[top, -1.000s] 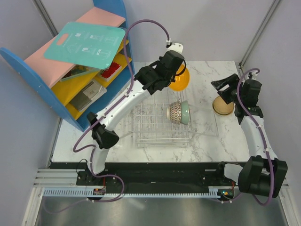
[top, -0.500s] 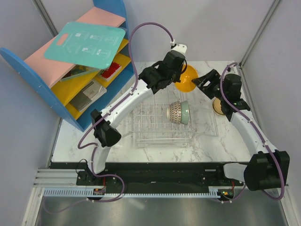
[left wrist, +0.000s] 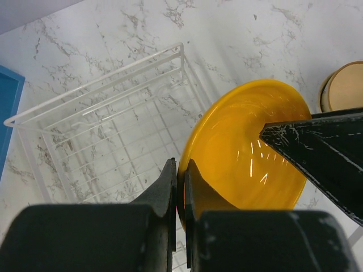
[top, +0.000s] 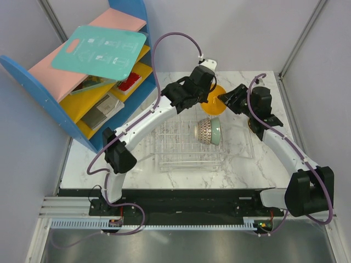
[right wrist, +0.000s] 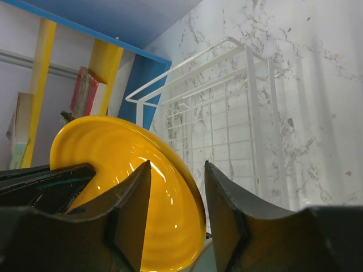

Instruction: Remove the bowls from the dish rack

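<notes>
Left hand [left wrist: 180, 170] is gripping one rim of the plain orange round bowl [left wrist: 244, 147] by the white wire dish rack [left wrist: 113, 124] while the right hand [right wrist: 177, 170], jaws apart, is straddling the opposite rim.

**No legible writing in any view**

The flat teal rectangular board [top: 101, 52] lying on top of the blue-and-yellow shelf unit [top: 133, 12] carries white printed panels and line marks. In the top view they are too small to make out as words or numbers. A red packet [top: 130, 82] and a grey booklet [top: 103, 111] on the yellow shelves are too small to tell whether they bear lettering. Neither wrist view shows anything that can be read.
</notes>
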You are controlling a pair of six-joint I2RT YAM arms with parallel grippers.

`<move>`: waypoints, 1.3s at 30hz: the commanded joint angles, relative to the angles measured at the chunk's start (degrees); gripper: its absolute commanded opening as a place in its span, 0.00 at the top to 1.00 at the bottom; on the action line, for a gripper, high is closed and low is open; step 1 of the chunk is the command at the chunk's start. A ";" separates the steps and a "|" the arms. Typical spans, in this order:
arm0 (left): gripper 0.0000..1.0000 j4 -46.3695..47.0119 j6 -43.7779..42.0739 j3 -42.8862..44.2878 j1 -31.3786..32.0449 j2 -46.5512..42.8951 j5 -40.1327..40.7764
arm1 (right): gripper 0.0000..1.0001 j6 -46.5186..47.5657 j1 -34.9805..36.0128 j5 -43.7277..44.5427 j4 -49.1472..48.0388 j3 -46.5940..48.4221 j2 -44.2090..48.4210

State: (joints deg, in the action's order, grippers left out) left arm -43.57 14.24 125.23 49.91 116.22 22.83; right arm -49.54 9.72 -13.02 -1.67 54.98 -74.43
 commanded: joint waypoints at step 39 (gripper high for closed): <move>0.40 5.43 6.94 -30.38 -3.59 -27.78 11.88 | 1.00 7.53 -14.63 27.95 15.91 -4.70 11.06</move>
State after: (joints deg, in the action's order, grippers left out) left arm -35.90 20.01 99.18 47.77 96.84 27.66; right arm -43.07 -2.00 5.23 10.66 52.01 -65.69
